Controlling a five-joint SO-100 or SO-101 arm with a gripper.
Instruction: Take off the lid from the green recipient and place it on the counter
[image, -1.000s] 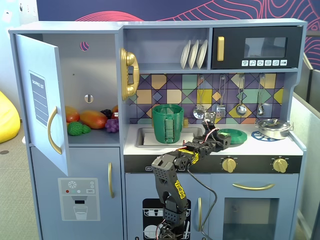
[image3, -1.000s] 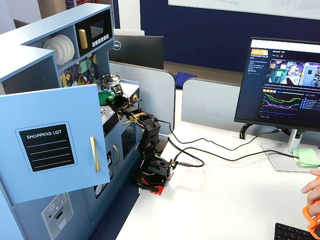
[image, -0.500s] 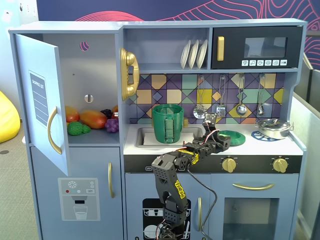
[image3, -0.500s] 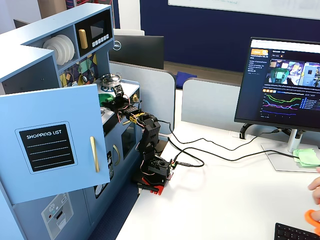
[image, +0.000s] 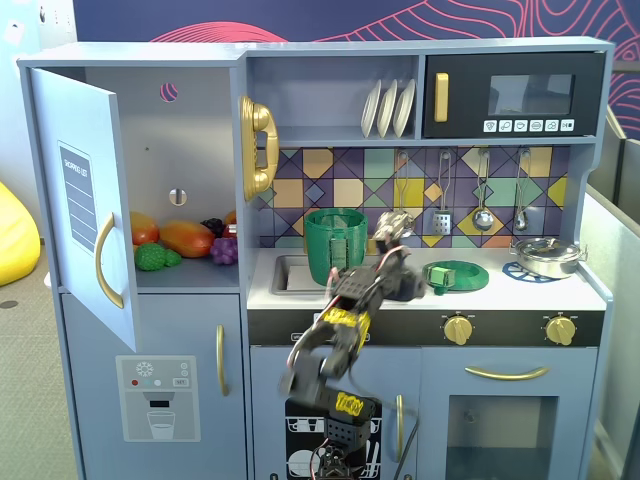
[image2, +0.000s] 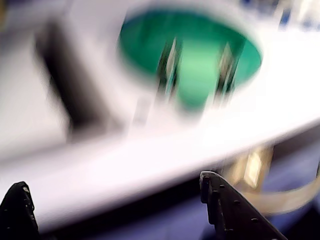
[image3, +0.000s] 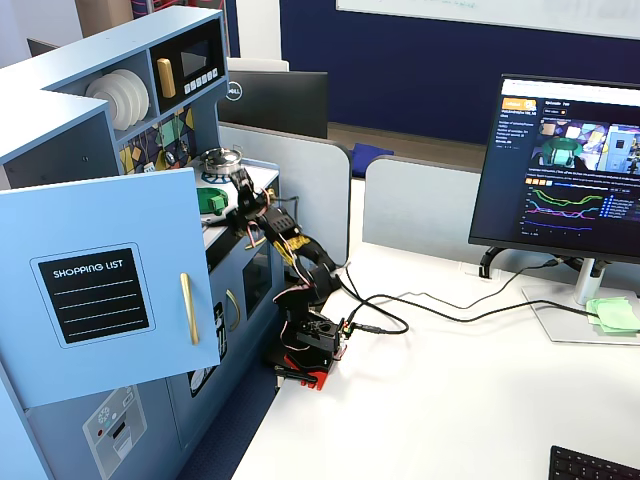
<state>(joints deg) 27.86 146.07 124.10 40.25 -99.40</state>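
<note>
In a fixed view, near frame centre, the green recipient (image: 335, 246) stands upright at the sink recess with its mouth uncovered; no disc sits on its rim. So the removal part of the task looks done.

Just right of it, near the middle of the frame, the arm reaches up from below and its jaws (image: 412, 282) sit at the front edge of the white surface (image: 520, 287), close to the lid but, as far as this view shows, not on it. The motion blur there hides the fingertips.

Further right, the lid (image: 457, 275) lies flat on the surface beside the printed burner ring, its small knob facing up, well apart from the recipient. The silver pot (image: 546, 256) stands at the far right, untouched.

In the wrist view the lid (image2: 192, 55) fills the upper centre as a blurred green oval, and the two dark fingertips at the bottom edge stand wide apart with nothing between them: the jaws are spread and empty.

By my reading the placement is also complete, and only drawing the arm clear may remain.
</note>
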